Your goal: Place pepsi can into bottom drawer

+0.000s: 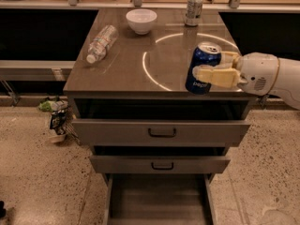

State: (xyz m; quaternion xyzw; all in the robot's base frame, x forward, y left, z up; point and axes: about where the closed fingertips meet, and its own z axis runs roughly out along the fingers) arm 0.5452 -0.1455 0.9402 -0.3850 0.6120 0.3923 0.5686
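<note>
Over the cabinet top, jaws tight around the pepsi can.

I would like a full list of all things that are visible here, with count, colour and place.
pepsi can: 1, dark blue, front right of cabinet top, in the gripper
silver can: 1, silver-grey, back right
bowl: 1, white, back middle
plastic bottle: 1, clear, lying at left
upper drawers: 2, grey-brown, partly open
bottom drawer: 1, grey, open
gripper: 1, cream, reaching from the right, shut on the pepsi can
</note>
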